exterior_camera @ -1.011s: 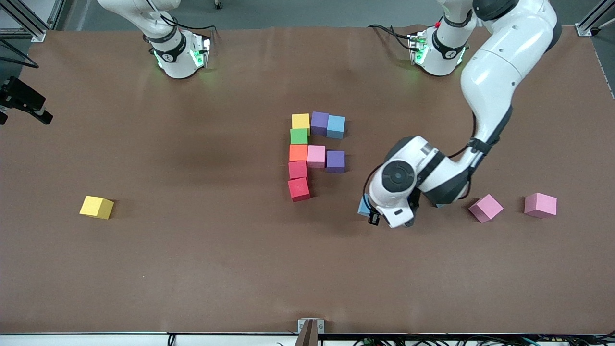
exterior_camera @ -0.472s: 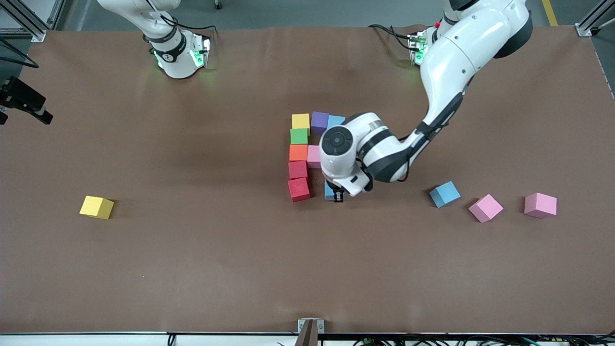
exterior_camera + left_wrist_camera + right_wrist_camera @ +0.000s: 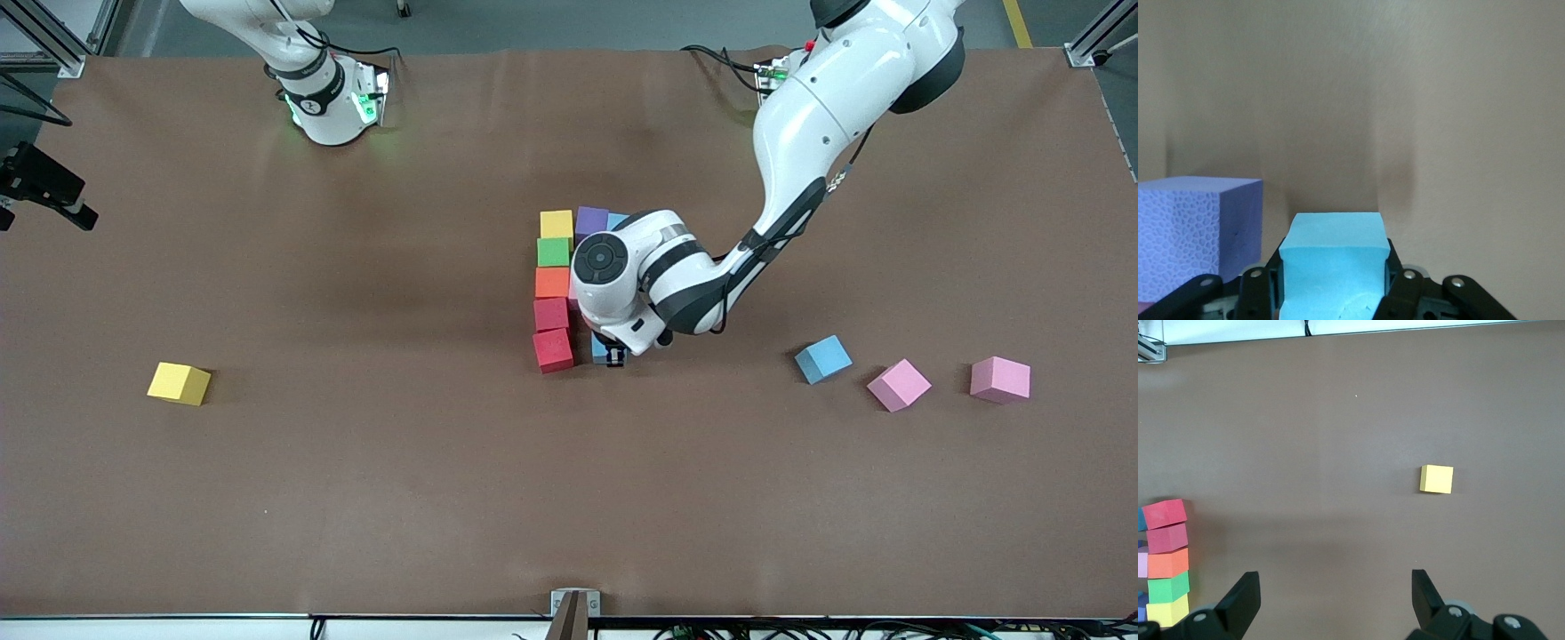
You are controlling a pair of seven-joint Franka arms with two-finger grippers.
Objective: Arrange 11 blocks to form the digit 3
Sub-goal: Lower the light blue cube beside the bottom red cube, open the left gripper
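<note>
My left gripper point(image 3: 612, 356) is shut on a light blue block point(image 3: 1333, 257), low over the table beside the nearer red block point(image 3: 553, 349). That red block ends a straight column with a second red point(image 3: 550, 313), orange point(image 3: 552, 282), green point(image 3: 553, 252) and yellow point(image 3: 556, 223). A purple block point(image 3: 590, 220) and a blue one point(image 3: 617, 218) extend from the yellow. The left arm's hand hides the middle bar in the front view; the left wrist view shows a purple block point(image 3: 1198, 233) close by. My right gripper point(image 3: 1335, 593) hangs open high over bare table.
Loose blocks lie toward the left arm's end of the table: a blue one point(image 3: 823, 359) and two pink ones point(image 3: 899, 384) point(image 3: 1000, 380). A lone yellow block point(image 3: 179, 383) sits toward the right arm's end. The dark thing at that edge is my right gripper.
The left arm carried the blue block from near the loose pink blocks across to the figure, and over the last half second closer to the nearer red block. The right arm has not moved.
</note>
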